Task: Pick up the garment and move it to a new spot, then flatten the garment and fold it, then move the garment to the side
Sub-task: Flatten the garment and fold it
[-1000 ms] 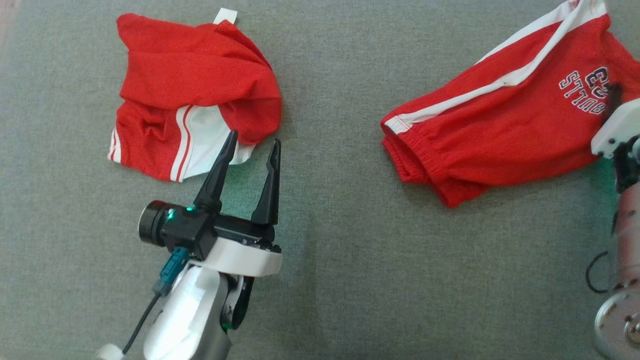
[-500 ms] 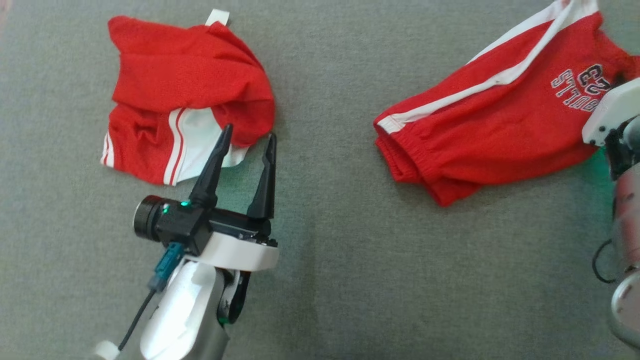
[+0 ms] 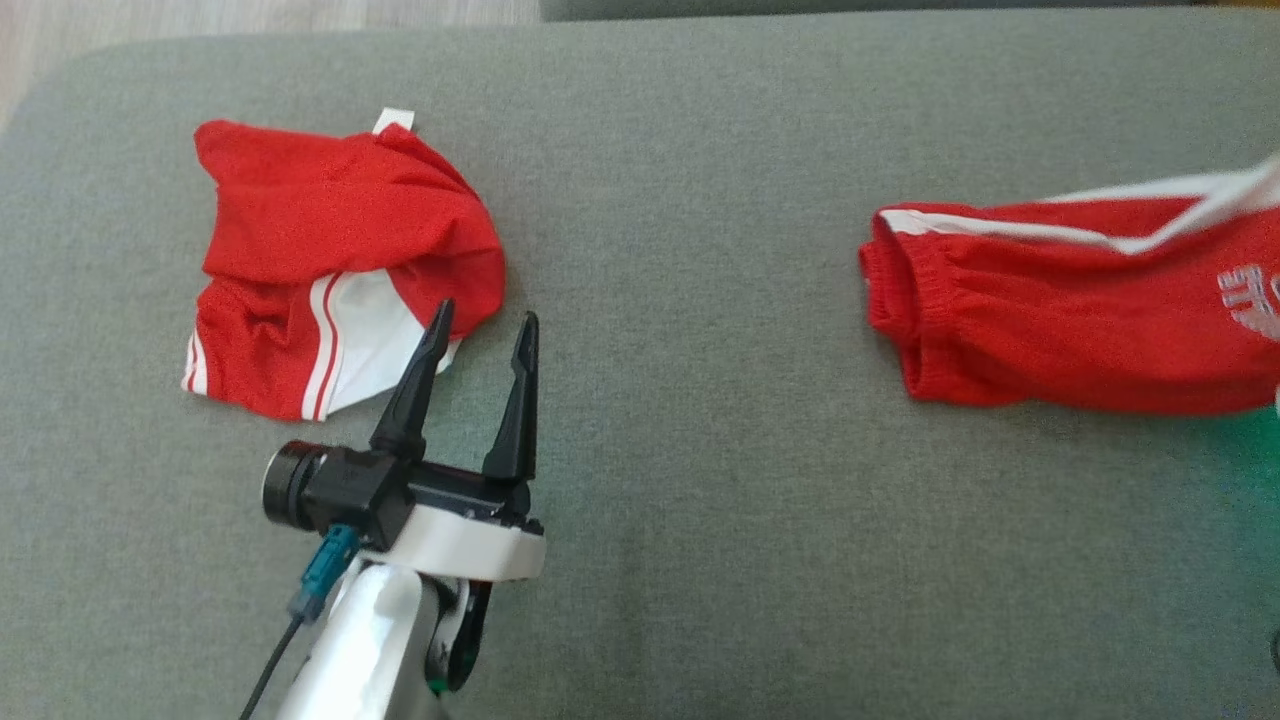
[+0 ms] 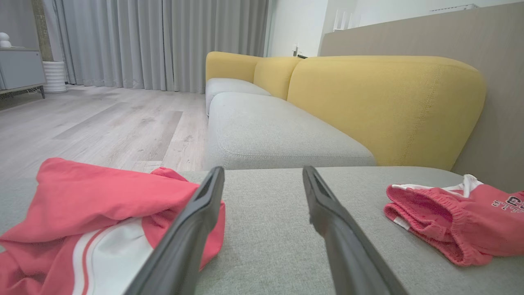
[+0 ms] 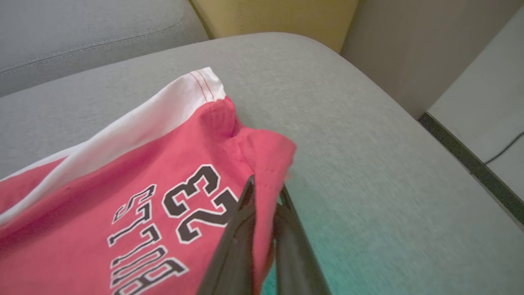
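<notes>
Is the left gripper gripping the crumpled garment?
No, the left gripper is open at the edge of the crumpled garment, bare sofa cushion between its jaws.

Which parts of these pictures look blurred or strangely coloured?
Head view: the lettered shorts are smeared near the right edge, and a green tint lies on the grey cushion below them. Right wrist view: a teal glow colours the cushion beside the right hand, shut on the shorts' hem, which is slightly blurred. Left wrist view: sharp, evenly lit, but the reds look washed to pink.
</notes>
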You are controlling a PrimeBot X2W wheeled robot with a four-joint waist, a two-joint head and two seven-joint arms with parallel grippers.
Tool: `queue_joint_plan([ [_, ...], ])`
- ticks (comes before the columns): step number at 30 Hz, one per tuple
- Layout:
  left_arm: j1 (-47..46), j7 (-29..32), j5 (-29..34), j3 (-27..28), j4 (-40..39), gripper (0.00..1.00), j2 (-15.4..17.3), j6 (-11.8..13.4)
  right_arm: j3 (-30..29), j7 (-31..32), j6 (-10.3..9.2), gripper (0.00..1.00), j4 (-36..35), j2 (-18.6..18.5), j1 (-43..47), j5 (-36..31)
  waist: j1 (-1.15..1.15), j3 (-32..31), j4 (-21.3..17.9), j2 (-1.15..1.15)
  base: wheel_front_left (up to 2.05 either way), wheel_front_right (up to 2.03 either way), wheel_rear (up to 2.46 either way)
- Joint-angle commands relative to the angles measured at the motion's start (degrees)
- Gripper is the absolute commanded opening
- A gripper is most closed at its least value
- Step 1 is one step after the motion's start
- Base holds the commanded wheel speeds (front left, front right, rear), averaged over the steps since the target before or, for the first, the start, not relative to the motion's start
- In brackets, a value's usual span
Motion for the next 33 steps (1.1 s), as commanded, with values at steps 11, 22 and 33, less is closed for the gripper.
queue_joint_plan([
  [11, 2.4, -0.3, 1.0, 4.1, -1.2, 1.0, 0.2, -0.7, 2.2, -5.8, -0.04, 0.0, -3.4, 4.1, -1.3, 2.6, 0.01, -2.9, -0.6, 0.0, 0.0, 0.0, 0.0],
  [22, 3.4, -0.3, 1.1, 5.8, -0.5, 1.0, 0.3, -0.6, 20.7, -14.2, -0.04, 0.0, 1.3, 10.1, -4.1, 13.1, 0.01, -6.1, -0.3, 0.0, 0.0, 0.0, 0.0],
  [33, 4.5, -0.3, 1.5, 7.0, 0.2, 1.0, 0.7, -0.7, 47.4, -14.8, -0.04, 0.0, -6.9, 14.2, 1.9, 33.0, 0.01, -8.5, 1.4, 0.0, 0.0, 0.0, 0.0],
])
